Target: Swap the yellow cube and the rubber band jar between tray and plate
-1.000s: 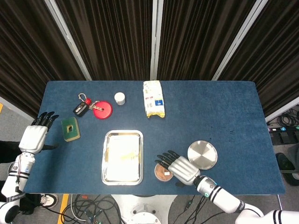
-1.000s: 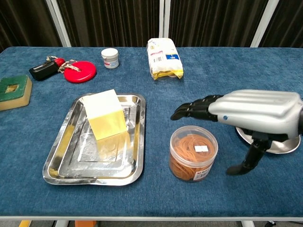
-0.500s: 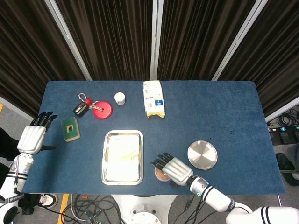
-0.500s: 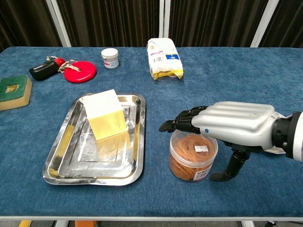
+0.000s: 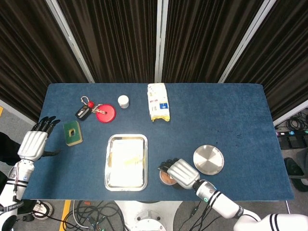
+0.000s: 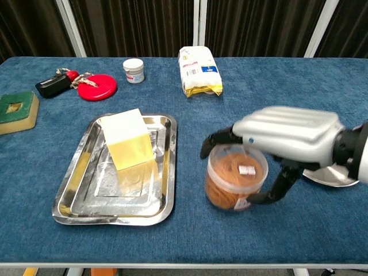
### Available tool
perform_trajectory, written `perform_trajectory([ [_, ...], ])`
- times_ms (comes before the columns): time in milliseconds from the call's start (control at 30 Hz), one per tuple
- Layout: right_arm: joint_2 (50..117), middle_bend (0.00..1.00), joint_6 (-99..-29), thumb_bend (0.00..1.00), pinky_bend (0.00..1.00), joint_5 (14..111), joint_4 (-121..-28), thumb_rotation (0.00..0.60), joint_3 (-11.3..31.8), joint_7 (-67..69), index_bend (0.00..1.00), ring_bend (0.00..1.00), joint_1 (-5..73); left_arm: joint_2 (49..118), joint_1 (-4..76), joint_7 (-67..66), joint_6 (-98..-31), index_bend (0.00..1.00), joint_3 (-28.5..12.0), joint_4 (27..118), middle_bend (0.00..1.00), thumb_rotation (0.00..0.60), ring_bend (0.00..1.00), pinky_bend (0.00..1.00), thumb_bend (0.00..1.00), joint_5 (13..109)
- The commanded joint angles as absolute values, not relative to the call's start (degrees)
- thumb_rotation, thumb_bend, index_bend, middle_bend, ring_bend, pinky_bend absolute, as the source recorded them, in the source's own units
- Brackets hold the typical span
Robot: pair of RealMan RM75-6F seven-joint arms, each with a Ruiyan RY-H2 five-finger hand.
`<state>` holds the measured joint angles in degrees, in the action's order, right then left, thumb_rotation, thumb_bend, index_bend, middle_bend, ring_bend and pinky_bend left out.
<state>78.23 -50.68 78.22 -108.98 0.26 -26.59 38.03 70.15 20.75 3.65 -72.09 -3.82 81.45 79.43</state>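
The clear rubber band jar (image 6: 234, 179) is being lifted just right of the steel tray (image 6: 73, 173), tipped slightly. My right hand (image 6: 287, 138) grips it, fingers curled over its far side and thumb against its near right side. From the head view, the right hand (image 5: 180, 172) covers most of the jar (image 5: 165, 178). The yellow cube (image 6: 129, 145) sits in the tray (image 5: 109, 163), towards its far end. The round steel plate (image 5: 208, 159) lies bare, right of the hand. My left hand (image 5: 34, 143) hangs at the table's left edge, fingers apart, holding nothing.
A green sponge (image 6: 14, 109) lies at the far left. Keys with a red disc (image 6: 96, 87), a small white pot (image 6: 133, 70) and a white and yellow bag (image 6: 199, 70) line the back of the blue table.
My right hand has lowered and closed its fingers and thumb around the rubber band jar, which now tilts. The left hand has barely shifted.
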Motion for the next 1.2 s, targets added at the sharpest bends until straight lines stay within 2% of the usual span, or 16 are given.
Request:
perform_trajectory([
  [33, 74.38, 0.34, -55.11, 0.26, 0.37, 81.04, -110.64, 0.600, 0.84, -24.03, 0.24, 0.30, 36.11, 69.99, 20.21, 3.85, -72.89, 0.11, -3.97, 81.77, 0.05, 0.600, 0.01, 0.19, 0.03, 79.60],
  [167, 70.31, 0.34, -60.68, 0.26, 0.37, 80.61, -108.73, 0.600, 1.11, -23.09, 0.24, 0.30, 32.83, 70.53, 18.61, 4.06, -75.41, 0.11, -4.22, 81.82, 0.05, 0.600, 0.01, 0.19, 0.03, 79.51],
  [367, 67.16, 0.34, -62.91, 0.26, 0.37, 77.39, -103.80, 0.600, 0.30, -16.56, 0.24, 0.30, 28.89, 71.12, 17.00, 3.76, -77.23, 0.11, -4.14, 82.19, 0.06, 0.600, 0.01, 0.19, 0.03, 79.61],
  [900, 70.88, 0.33, -59.21, 0.23, 0.34, 77.69, -94.96, 0.600, -0.33, -8.40, 0.22, 0.30, 27.76, 70.33, 15.57, 1.60, -78.08, 0.11, -3.82, 84.02, 0.06, 0.600, 0.01, 0.19, 0.03, 80.82],
  [967, 71.06, 0.30, -58.81, 0.21, 0.29, 78.02, -94.66, 0.600, -0.55, -7.77, 0.16, 0.25, 27.68, 70.22, 15.38, 1.57, -78.37, 0.11, -3.89, 84.01, 0.06, 0.600, 0.01, 0.19, 0.03, 81.00],
  [1067, 70.79, 0.16, -58.29, 0.13, 0.14, 78.44, -94.73, 0.600, -0.78, -6.72, 0.02, 0.07, 27.58, 69.93, 15.11, 1.56, -78.87, 0.11, -3.96, 84.45, 0.06, 0.600, 0.01, 0.19, 0.03, 81.40],
  [1133, 70.32, 0.07, -58.32, 0.08, 0.05, 78.98, -95.04, 0.600, -0.69, -5.48, 0.00, 0.01, 27.49, 69.71, 15.05, 1.02, -79.02, 0.11, -4.09, 85.11, 0.06, 0.600, 0.01, 0.19, 0.03, 81.48],
  [1200, 69.87, 0.01, -58.78, 0.05, 0.00, 79.50, -95.36, 0.600, -0.61, -4.45, 0.00, 0.00, 27.23, 69.48, 14.82, 0.55, -79.10, 0.11, -4.07, 85.65, 0.06, 0.600, 0.01, 0.19, 0.03, 81.36],
])
